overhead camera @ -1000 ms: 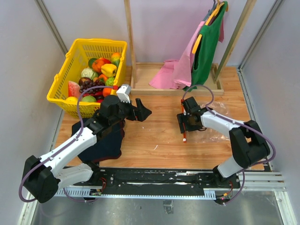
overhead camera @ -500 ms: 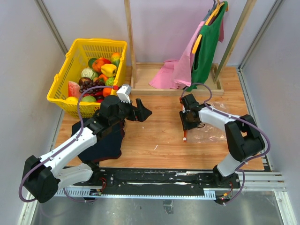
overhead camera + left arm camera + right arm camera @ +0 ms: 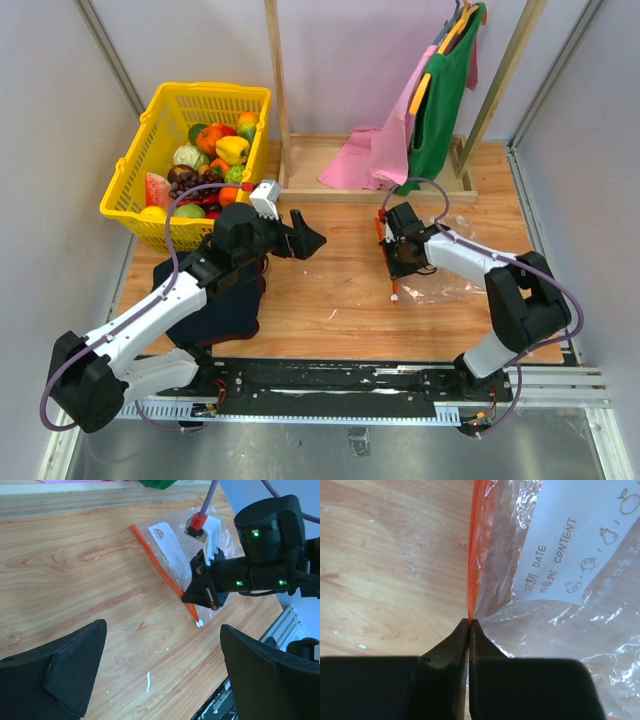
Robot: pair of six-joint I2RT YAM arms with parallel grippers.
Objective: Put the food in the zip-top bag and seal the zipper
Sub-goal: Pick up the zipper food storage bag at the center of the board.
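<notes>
The clear zip-top bag [image 3: 455, 272] lies flat on the wooden table at the right, its white label [image 3: 580, 545] facing up. Its orange zipper [image 3: 156, 564] runs along the left edge and ends in a small white slider [image 3: 199, 624]. My right gripper [image 3: 469, 623] is shut on the zipper strip partway along it, and shows from above too [image 3: 391, 250]. My left gripper [image 3: 162, 630] hovers wide open over bare wood left of the bag, holding nothing. The food [image 3: 205, 160] is piled in the yellow basket [image 3: 215, 92] at the far left.
A dark cloth [image 3: 215, 300] lies under my left arm. A wooden rack [image 3: 300, 190] at the back carries a green garment [image 3: 445, 95], with a pink cloth [image 3: 370, 155] draped over its base. The metal rail runs along the near edge.
My right gripper has closed on the bag's zipper strip and shifted slightly to the left. The left arm has stayed still and open.
</notes>
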